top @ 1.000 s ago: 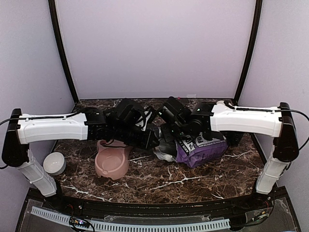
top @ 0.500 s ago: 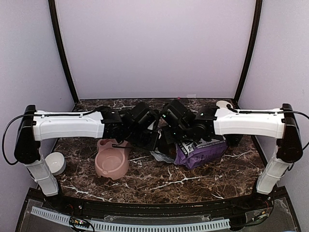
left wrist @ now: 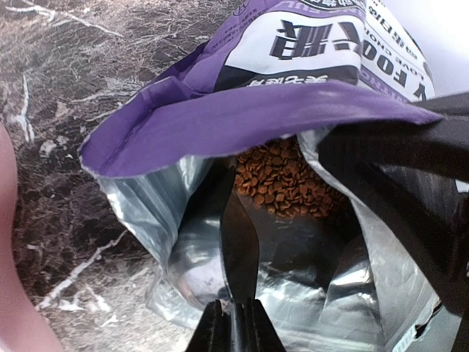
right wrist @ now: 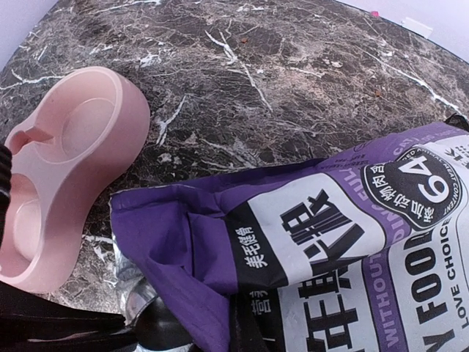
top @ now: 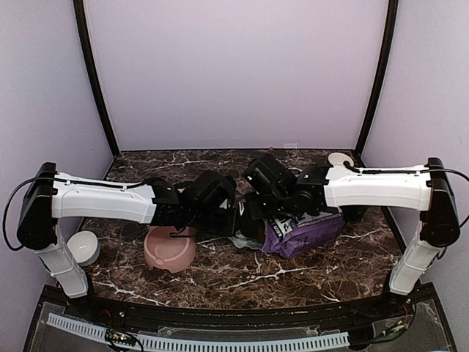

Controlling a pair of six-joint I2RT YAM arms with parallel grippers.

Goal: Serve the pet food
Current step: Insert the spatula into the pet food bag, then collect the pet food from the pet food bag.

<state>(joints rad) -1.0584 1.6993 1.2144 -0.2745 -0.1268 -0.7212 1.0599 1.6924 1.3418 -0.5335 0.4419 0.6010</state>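
The pet food (left wrist: 286,180) lies as a low reddish-brown heap deep inside the purple bag (right wrist: 330,242), on its silver lining. The heap is longer across the bag's width than along its depth. The bag lies flat on the marble bench (right wrist: 242,88), its open mouth pointing toward the pink double bowl (right wrist: 73,161) just beside it. The left end effector (left wrist: 231,323) pinches the handle of a black scoop (left wrist: 236,242), which points straight into the mouth, its far end just short of the kibble. The right end effector (left wrist: 352,150) is pressed together on the bag's upper lip, and the mouth gapes.
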